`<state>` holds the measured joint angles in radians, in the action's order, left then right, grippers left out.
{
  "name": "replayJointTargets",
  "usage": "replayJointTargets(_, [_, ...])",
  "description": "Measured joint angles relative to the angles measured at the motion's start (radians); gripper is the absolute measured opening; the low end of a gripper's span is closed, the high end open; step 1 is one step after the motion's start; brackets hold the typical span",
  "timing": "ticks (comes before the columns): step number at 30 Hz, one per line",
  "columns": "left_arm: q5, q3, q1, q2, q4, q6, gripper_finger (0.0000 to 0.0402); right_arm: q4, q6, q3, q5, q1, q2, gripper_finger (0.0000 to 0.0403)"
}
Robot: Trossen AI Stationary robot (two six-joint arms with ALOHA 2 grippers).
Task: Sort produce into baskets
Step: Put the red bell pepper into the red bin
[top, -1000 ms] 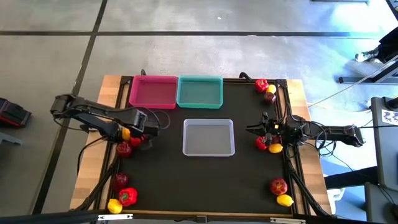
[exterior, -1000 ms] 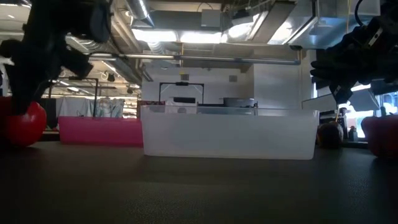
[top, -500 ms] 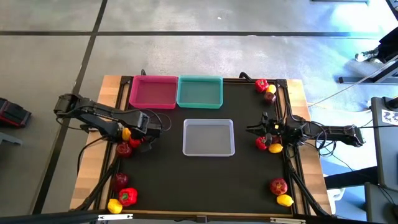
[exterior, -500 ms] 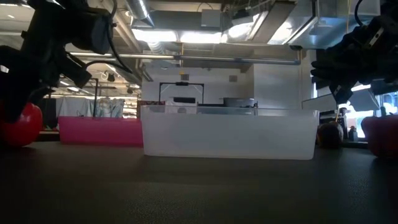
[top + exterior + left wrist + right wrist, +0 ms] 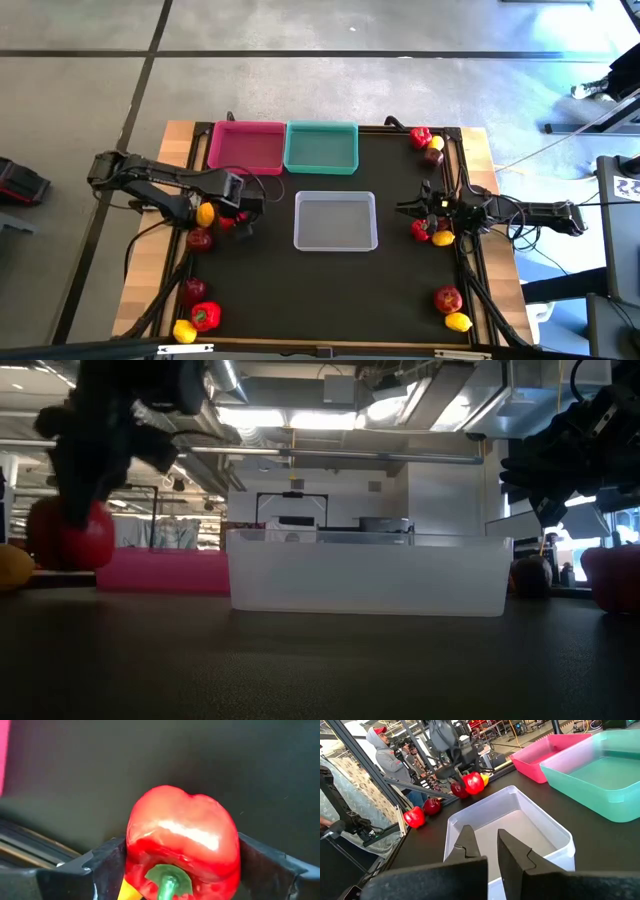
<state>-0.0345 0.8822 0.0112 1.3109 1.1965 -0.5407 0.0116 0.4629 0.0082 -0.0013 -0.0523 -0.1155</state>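
High view, left gripper [image 5: 236, 214]: fingers clamped on a red bell pepper [image 5: 182, 845], raised left of the grey-white basket [image 5: 336, 220].
Right gripper [image 5: 413, 207]: fingers slightly apart, right of that basket.

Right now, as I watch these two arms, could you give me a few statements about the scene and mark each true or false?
1. The left claw holds a red bell pepper. True.
2. The grey-white tray already has fruit in it. False: it is empty, as are the pink tray and the teal tray.
3. The pink and teal trays sit side by side at the table's far edge. True.
4. The right claw grips a lemon. False: nothing is between its fingers, which are slightly apart.
5. All the produce lies on the left side. False: pieces lie along both sides.
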Motion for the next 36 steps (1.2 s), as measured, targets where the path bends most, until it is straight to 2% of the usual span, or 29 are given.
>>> replayJointTargets(8, [-0.059,0.178,-0.132,-0.001,0.059,0.117,0.0312,0.002,0.0,0.0,0.008,-0.001,0.0,0.0019])
replayJointTargets(16, [-0.195,0.319,-0.324,-0.001,0.129,0.21,0.0313,0.002,0.0,0.0,0.009,0.0,0.0,0.0019])
replayJointTargets(21, [-0.278,0.323,-0.443,-0.001,0.08,0.28,0.0313,0.002,0.0,0.0,0.017,0.0,0.0,0.0019])
replayJointTargets(29, [-0.281,0.293,-0.621,0.0,-0.095,0.331,0.0313,0.002,0.0,0.0,0.017,0.0,0.0,0.0019])
replayJointTargets(36, [-0.281,0.257,-0.748,0.041,-0.131,0.308,0.0313,0.002,-0.004,0.0,0.017,0.0,0.0,0.0019])
